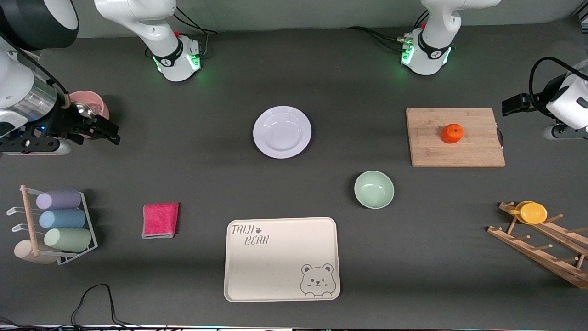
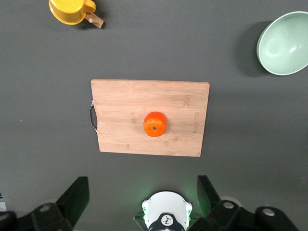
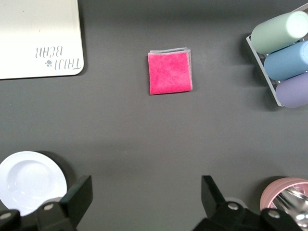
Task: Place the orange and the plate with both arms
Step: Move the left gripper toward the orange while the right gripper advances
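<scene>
The left gripper (image 2: 140,204) hung in the air with its two fingers spread wide and nothing between them. It was over the bare table at the left arm's end, just beside the wooden cutting board (image 1: 455,137). The orange (image 1: 452,133) lay on the middle of this board, its stem spot turned upward, and no finger touched it.

The right gripper (image 3: 147,202) also stood open and empty, its fingers well apart. It hovered over the table at the right arm's end, close to a pink cup (image 1: 92,105) with a metal inside. The plate (image 1: 282,132) lay flat on the table between the two arms, well apart from both grippers and from the orange.

Nearer to the front camera than the plate lay the beige bear tray (image 1: 282,259), and a green bowl (image 1: 374,189) stood between the tray and the board. A pink cloth (image 1: 160,219) lay folded beside the tray, toward the right arm's end, near a wire rack with four pastel cups (image 1: 59,219). A yellow cup (image 1: 532,212) hung on a wooden rack (image 1: 542,243) at the left arm's end.
</scene>
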`<state>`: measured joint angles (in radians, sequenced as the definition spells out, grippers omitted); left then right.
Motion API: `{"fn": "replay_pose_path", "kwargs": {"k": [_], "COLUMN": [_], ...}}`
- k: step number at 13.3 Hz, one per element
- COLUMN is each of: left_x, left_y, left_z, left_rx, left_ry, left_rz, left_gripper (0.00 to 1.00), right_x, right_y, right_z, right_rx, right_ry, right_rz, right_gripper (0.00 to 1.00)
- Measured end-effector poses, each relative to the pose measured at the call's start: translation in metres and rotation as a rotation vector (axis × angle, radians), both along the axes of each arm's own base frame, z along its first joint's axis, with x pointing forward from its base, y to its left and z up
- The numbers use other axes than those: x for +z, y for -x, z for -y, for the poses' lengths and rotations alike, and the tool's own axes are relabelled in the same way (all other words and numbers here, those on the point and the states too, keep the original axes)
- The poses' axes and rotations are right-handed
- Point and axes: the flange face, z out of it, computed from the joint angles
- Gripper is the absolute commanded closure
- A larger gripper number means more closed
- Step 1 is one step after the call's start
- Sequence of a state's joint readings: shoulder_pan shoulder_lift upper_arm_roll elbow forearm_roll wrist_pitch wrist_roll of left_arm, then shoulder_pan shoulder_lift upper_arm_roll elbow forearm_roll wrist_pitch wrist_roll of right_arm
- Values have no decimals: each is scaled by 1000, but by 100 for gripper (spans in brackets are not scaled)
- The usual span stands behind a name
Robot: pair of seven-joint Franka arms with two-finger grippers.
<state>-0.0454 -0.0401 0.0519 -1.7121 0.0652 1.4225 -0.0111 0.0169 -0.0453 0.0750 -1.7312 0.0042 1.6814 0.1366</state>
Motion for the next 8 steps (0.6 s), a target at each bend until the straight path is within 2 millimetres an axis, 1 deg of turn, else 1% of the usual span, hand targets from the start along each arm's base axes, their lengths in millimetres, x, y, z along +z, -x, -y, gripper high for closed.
{"fn": "replay_pose_path", "kwargs": {"k": [5,6,8], "left_x": [2,2,2], "left_y": [0,0,1], "left_z": [2,2,2], "left_rx": [-10,-11,-25], "left_ry": [1,2,5], "left_rz": [2,2,-8], "left_gripper": [0,0,0], "right_x": [3,10,34], "right_y": [0,-1,-1], "right_z": [-1,-2,-6], "right_rx": [3,5,11], "right_ry": [3,2,-2], "right_rz": [4,23,71], "right_gripper": [0,0,0]}}
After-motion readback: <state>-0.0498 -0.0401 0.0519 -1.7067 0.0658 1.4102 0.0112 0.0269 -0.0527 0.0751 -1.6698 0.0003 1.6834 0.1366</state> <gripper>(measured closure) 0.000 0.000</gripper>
